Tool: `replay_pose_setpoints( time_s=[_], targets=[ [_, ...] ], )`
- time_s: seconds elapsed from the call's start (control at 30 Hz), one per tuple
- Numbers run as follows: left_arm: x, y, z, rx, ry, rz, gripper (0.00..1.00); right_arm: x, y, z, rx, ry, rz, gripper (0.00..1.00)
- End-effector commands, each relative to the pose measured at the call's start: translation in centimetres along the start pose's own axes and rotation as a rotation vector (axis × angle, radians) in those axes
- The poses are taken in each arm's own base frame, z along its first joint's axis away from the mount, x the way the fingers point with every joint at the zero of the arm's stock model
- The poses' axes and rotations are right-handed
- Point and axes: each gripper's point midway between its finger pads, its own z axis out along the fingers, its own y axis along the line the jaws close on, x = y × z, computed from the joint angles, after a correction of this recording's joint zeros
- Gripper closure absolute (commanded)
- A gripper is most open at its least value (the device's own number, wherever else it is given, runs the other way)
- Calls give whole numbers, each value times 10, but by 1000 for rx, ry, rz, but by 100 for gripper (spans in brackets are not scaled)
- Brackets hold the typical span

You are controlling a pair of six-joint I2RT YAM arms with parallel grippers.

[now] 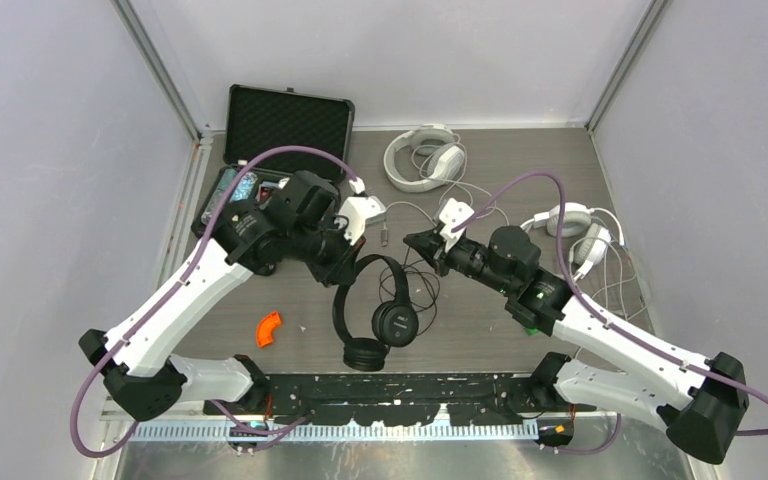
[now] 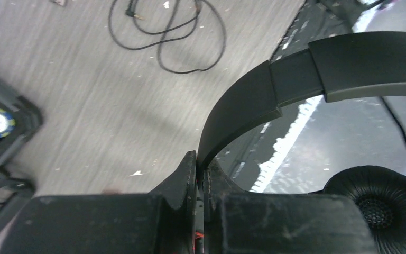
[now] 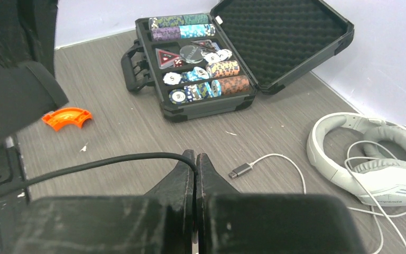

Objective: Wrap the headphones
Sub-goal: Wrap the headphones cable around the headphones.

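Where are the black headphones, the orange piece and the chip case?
black headphones (image 1: 396, 323), top view, on an ear cup.
orange piece (image 3: 63, 114), right wrist view, its curved middle.
chip case (image 3: 280, 39), right wrist view, foam-lined open lid.

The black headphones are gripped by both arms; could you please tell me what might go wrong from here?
1. The left gripper pinches the headband with just its fingertips; the black headphones may twist loose.
2. The right gripper nips the thin black cord at its very tips; it could slip out.
3. A pale cord lies loose nearby and might snag.
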Motion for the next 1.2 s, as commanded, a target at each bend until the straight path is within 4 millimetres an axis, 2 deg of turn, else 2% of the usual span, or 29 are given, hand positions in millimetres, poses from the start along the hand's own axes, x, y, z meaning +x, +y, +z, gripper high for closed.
replay_pose_setpoints(
  time_s=[0.0,0.07,0.23,0.47,0.63,0.77,1.0,1.17],
  targets=[
    [2,24,-6,-164,2,121,100,-17,3,-13,-14,65,70,100],
    [4,39,-8,-251,25,115,100,-10,5,-17,-15,139,111,100],
    [7,78,-17,-496,88,80,100,-11,17,-19,-47,275,272,100],
    [8,100,-22,-677,130,-7,100,-29,44,-20,-144,350,486,100],
    [7,109,-24,-749,115,-67,100,-56,59,-15,-227,280,593,100],
    [6,112,-20,-777,117,-113,100,-66,72,-5,-271,244,652,100],
    [-4,110,-14,-783,76,-202,100,-61,94,20,-286,266,720,96],
    [-12,108,-15,-782,20,-247,100,-54,92,34,-234,268,726,89]
  ],
)
